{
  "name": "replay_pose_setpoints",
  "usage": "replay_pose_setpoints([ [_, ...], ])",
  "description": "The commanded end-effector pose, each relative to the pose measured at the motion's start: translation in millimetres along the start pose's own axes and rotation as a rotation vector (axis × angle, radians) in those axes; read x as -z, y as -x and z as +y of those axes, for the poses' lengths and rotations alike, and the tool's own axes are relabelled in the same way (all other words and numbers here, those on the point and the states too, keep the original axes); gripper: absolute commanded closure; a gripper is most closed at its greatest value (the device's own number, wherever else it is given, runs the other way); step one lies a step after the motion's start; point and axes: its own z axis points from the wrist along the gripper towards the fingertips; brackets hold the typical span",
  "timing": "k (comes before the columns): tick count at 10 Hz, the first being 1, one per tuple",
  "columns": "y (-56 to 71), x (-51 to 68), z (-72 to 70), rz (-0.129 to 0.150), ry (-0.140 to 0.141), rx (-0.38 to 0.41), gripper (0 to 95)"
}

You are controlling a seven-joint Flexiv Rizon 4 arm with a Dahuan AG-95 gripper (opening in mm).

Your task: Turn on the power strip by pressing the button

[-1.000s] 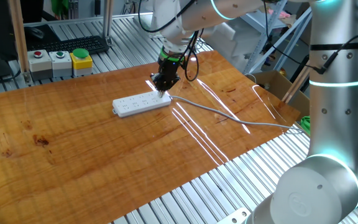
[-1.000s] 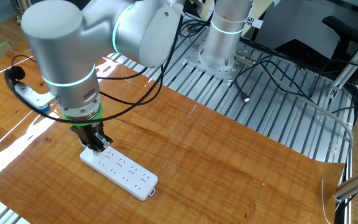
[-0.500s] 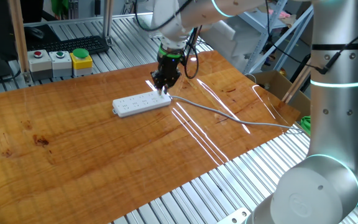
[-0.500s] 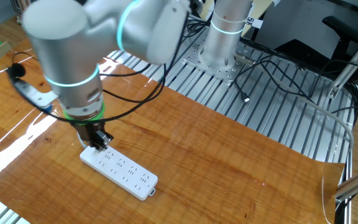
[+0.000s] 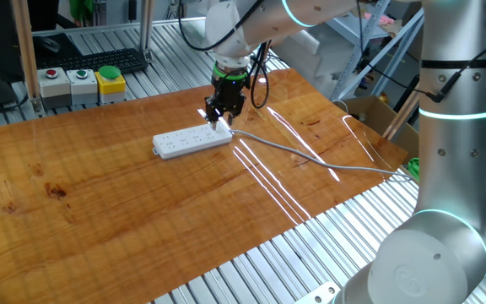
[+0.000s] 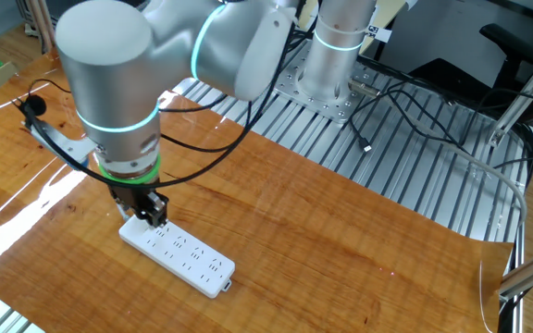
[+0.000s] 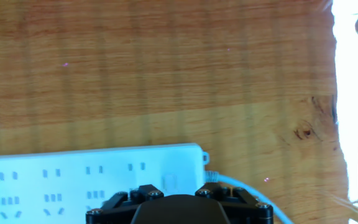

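One wooden table [image 5: 99, 194] carries the power strip [image 5: 192, 142], lying near its middle. Above the strip's cabled end hangs the gripper [image 5: 218, 117]; its fingers are partly open. The button cannot be made out.

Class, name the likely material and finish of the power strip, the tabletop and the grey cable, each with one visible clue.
Power strip: likely white plastic, smooth moulded sockets.
Tabletop: wood or wood veneer, glossy; grain and bright reflections.
Cable: probably rubber or PVC sheath; thin, grey, bending.
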Motion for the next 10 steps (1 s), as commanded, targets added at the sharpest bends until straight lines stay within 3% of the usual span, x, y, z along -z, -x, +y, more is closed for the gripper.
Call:
replay_pose_setpoints([
  [1, 0.4, -1.4, -3.1, -0.001, 0.0, 0.006, 38.0],
  [2, 0.5, -1.4, -2.9, -0.001, -0.001, 0.004, 38.0],
  [4, 1.9, -3.3, -3.3, -0.006, -0.03, 0.026, 38.0],
  [5, 3.2, -3.3, -4.2, -0.001, -0.027, 0.028, 38.0],
  [6, 3.2, -3.3, -4.2, 0.004, -0.01, 0.008, 38.0],
  [7, 3.0, -3.3, -3.8, 0.02, 0.033, -0.038, 38.0],
  [8, 3.2, -2.6, -2.0, 0.025, 0.058, -0.061, 38.0],
  [9, 3.4, -0.6, 3.1, 0.028, 0.071, -0.088, 57.0],
  [10, 3.5, 0.9, 6.6, 0.031, 0.092, -0.107, 57.0],
])
